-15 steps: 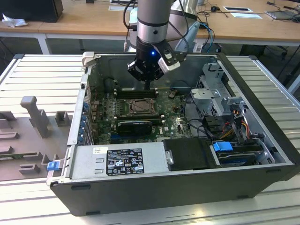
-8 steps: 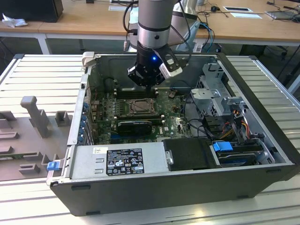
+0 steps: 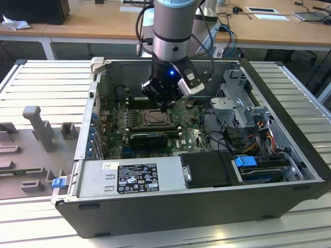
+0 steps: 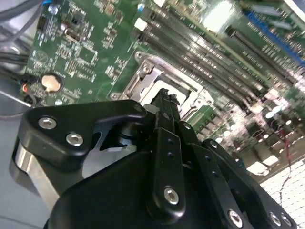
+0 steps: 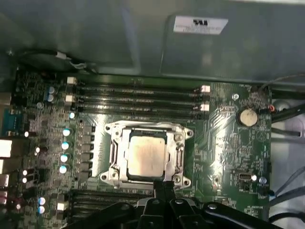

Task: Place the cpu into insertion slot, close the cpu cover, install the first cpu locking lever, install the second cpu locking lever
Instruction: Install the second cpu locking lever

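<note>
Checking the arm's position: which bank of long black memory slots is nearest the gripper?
The memory-slot bank beside the gripper, not the far bank beyond the silvery cpu.

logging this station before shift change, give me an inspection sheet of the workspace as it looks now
surface: ribbed metal bench carrying an open computer case lying on its side.
job's things: cpu sits flat in the slot on the green board; cover frame lies around it.
clutter: grey fixture blocks on the bench at the exterior view's left.
gripper: gripper low over the slot's edge, beside the cpu, holding nothing.
cables: bundles inside the case at the exterior view's right; arm cable looping by the wrist.
surroundings: wooden desks behind the bench.
</note>
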Robot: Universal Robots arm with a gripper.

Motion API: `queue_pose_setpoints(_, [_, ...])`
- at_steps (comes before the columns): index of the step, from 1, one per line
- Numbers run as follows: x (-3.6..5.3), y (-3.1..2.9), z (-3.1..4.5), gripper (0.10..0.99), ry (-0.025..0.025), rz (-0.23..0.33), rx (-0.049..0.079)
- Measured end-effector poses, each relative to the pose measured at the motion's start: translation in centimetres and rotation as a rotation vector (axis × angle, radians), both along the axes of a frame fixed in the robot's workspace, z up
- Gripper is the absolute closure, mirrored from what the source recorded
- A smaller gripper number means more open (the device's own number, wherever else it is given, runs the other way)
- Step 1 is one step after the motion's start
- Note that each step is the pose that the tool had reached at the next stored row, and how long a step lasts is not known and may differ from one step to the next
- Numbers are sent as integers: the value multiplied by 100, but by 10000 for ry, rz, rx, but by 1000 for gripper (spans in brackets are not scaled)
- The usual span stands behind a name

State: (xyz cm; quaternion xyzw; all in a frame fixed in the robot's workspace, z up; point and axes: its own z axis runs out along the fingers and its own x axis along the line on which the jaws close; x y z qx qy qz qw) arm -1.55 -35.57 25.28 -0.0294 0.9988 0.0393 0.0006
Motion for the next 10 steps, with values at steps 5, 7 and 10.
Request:
queue_pose_setpoints(5, [-25,-131,-49,980,6,7,106])
queue_pose_setpoints(7, [-75,-137,-63,980,5,26,249])
queue_pose_setpoints(10, [-156,-140,-96,980,4,40,342])
